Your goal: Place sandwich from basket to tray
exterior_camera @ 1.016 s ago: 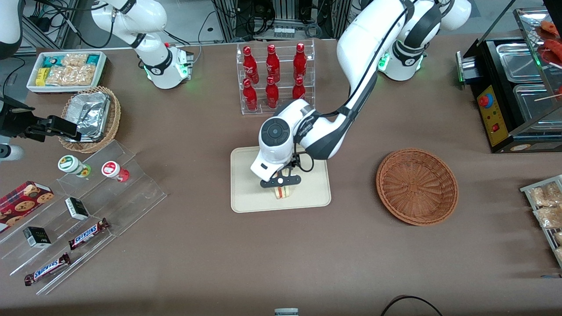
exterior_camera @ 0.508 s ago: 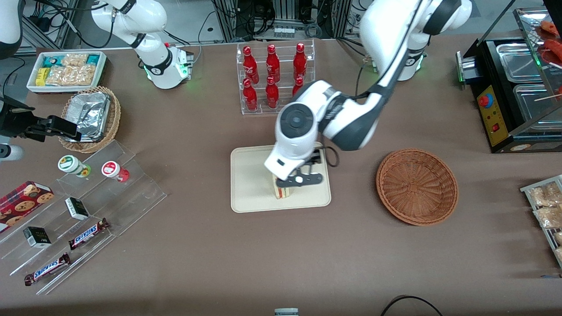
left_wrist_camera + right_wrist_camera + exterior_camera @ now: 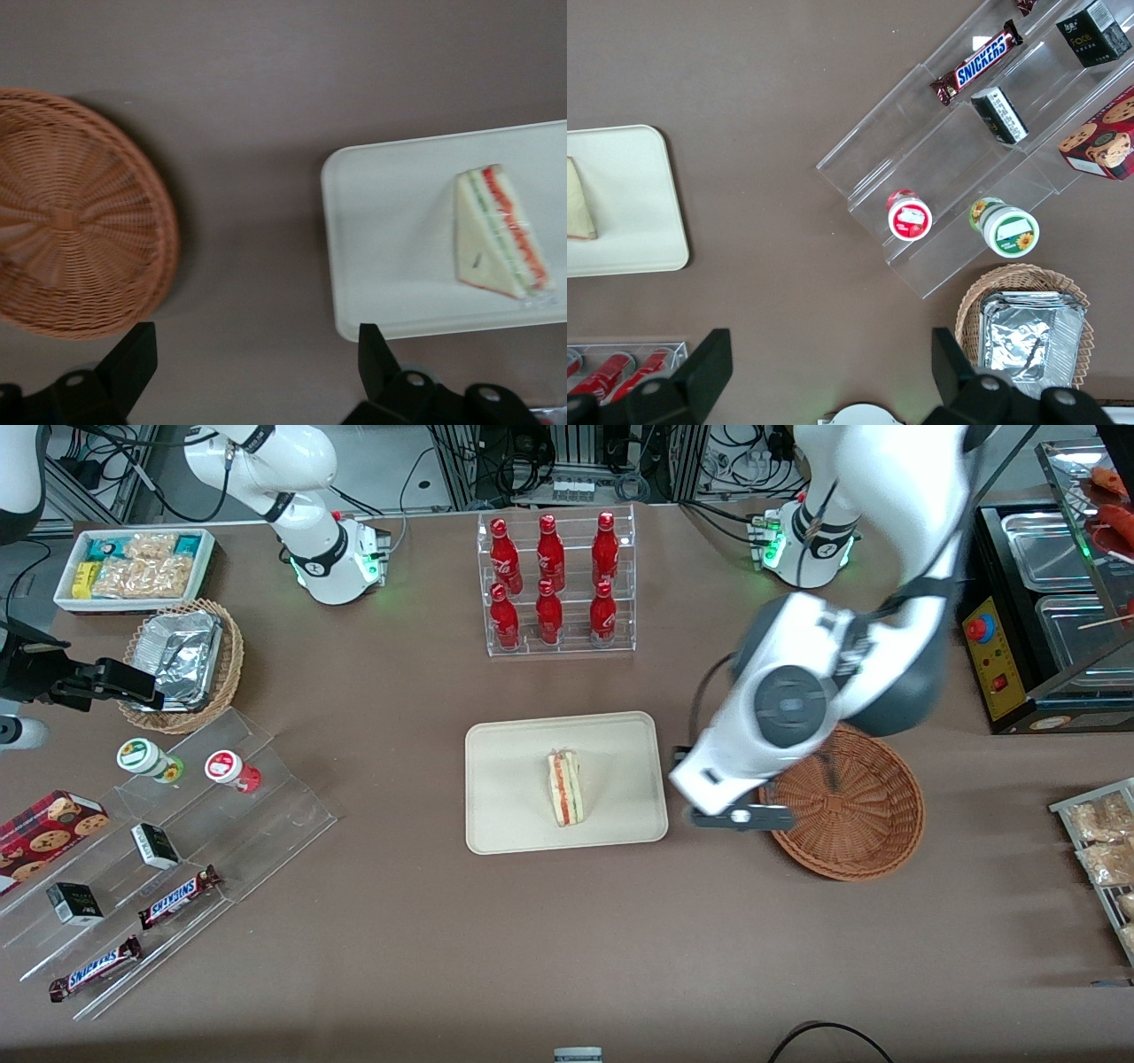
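Note:
The sandwich (image 3: 567,787) lies on the cream tray (image 3: 505,815), its red, orange and green filling edge showing; it also shows in the left wrist view (image 3: 496,235) on the tray (image 3: 381,221), and partly in the right wrist view (image 3: 578,199) on the tray (image 3: 638,195). The reddish-brown basket (image 3: 855,815) is empty and also shows in the left wrist view (image 3: 71,239). My left gripper (image 3: 731,815) hangs high above the bare table between tray and basket, open and empty; it also shows in the left wrist view (image 3: 257,372).
A clear rack of red bottles (image 3: 554,584) stands farther from the camera than the tray. A black food warmer (image 3: 1045,611) and packets (image 3: 1103,841) lie at the working arm's end. A foil basket (image 3: 182,660), snack bin (image 3: 133,567) and acrylic steps (image 3: 177,850) lie toward the parked arm's end.
My left gripper has let go of the sandwich, risen and swung from over the tray toward the basket. The sandwich now lies alone on the tray.

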{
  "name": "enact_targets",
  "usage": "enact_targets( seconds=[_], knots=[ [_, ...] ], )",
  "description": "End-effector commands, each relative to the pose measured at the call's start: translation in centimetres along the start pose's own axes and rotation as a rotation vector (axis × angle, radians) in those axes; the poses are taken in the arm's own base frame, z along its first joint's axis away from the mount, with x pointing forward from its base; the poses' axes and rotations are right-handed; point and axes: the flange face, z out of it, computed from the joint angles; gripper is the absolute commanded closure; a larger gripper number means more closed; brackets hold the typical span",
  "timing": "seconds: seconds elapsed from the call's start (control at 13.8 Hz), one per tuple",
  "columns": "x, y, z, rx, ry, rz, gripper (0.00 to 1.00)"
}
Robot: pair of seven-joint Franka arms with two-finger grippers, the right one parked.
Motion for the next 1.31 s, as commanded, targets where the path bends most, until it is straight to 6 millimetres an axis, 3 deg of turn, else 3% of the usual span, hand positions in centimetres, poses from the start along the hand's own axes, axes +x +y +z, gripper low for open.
enact_targets(
  seconds=[0.0,0.15,0.36,0.8,1.23],
  knots=[
    [-2.4,-6.3,-1.4,-0.014,-0.015,0.019,0.00],
    [-2.7,-10.0,-2.5,-0.022,-0.009,0.038,0.00],
    [-4.5,-13.5,-4.0,-0.027,0.003,0.018,0.00],
    [-8.7,-16.5,-7.2,-0.009,0.008,-0.017,0.00],
    [-11.6,-22.9,-10.6,-0.021,0.000,-0.032,0.00]
  ],
)
